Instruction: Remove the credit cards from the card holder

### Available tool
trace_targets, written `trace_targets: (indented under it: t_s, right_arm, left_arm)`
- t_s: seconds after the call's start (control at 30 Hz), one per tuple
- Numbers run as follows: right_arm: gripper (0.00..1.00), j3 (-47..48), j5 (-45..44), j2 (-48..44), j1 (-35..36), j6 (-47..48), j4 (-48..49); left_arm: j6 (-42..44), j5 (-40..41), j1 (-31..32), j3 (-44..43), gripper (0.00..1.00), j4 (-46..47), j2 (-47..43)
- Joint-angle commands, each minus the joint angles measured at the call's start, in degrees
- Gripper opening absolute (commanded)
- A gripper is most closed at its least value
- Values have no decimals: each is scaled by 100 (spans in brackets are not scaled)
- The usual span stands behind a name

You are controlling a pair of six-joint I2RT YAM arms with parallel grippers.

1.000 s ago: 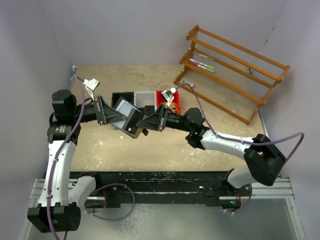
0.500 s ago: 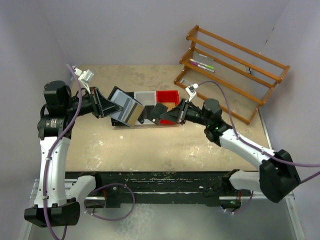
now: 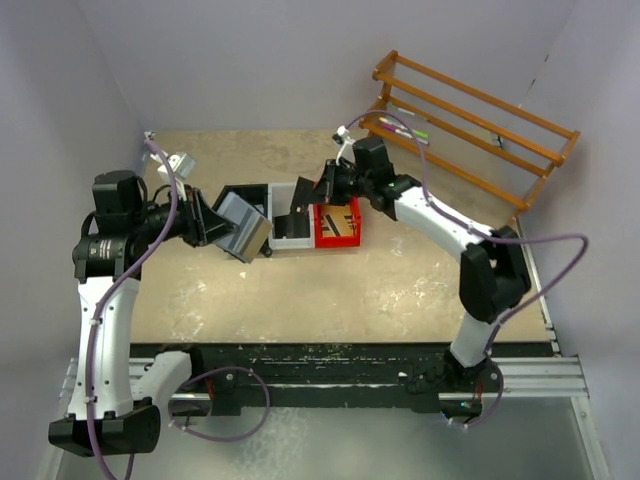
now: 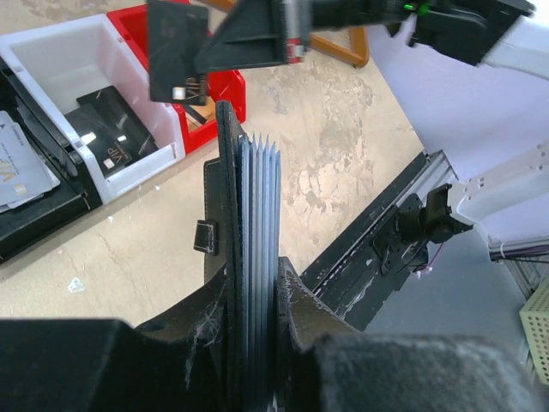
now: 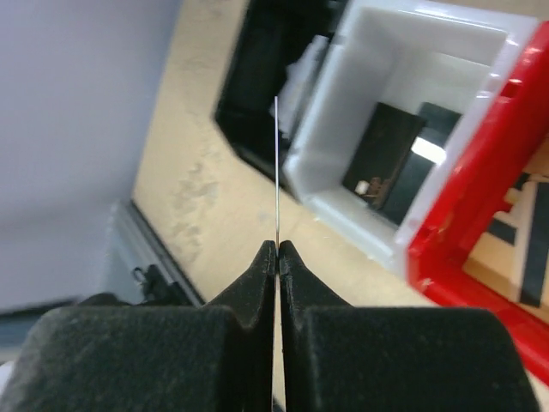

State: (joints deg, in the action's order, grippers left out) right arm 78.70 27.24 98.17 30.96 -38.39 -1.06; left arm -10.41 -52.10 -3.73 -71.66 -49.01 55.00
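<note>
The tan table (image 3: 330, 290) is closed in by pale walls (image 3: 250, 60) at its left and far edges; a wooden rack (image 3: 470, 150) fills the far right corner and runs along the right edge; a joined row of black tray (image 3: 240, 192), white tray (image 3: 290, 243) and red tray (image 3: 340, 241) sits mid-table toward the far edge, with a bare stretch of surface between it and the near edge. The left gripper (image 4: 253, 296) hangs above the table by the near left corner of the trays, its jaws clamped on the card holder (image 4: 221, 215); the holder stands on edge, with its clear plastic sleeves stacked tightly against its inner face. The right gripper (image 5: 276, 249) reaches in from the far right over the white tray, jaws pressed together on one thin dark card (image 4: 176, 51) held clear above the rim; more black cards (image 4: 107, 129) lie inside that tray; a pale card (image 4: 17, 172) lies in the black one.
</note>
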Motion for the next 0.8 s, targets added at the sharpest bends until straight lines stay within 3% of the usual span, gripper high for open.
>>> trace_targets:
  t_s: [0.0,0.33,0.6,0.77]
  right_arm:
    - [0,790,-545,798,16,628,-885]
    - [0,1834,-1125,2059,432,827,-1440]
    - [0,2203,-1506,2475,645,877,-1663]
    - [26,2270,-1824,2353,653,898,-1889]
  left_arm:
    - [326,-335,-14,-238,18,15,-181]
    - [197,-696,-14,-234,17,54,-172]
    - [183,-798,-14,-232,17,-2,-206]
    - [198,-886,-14,-288,16,-12,-220]
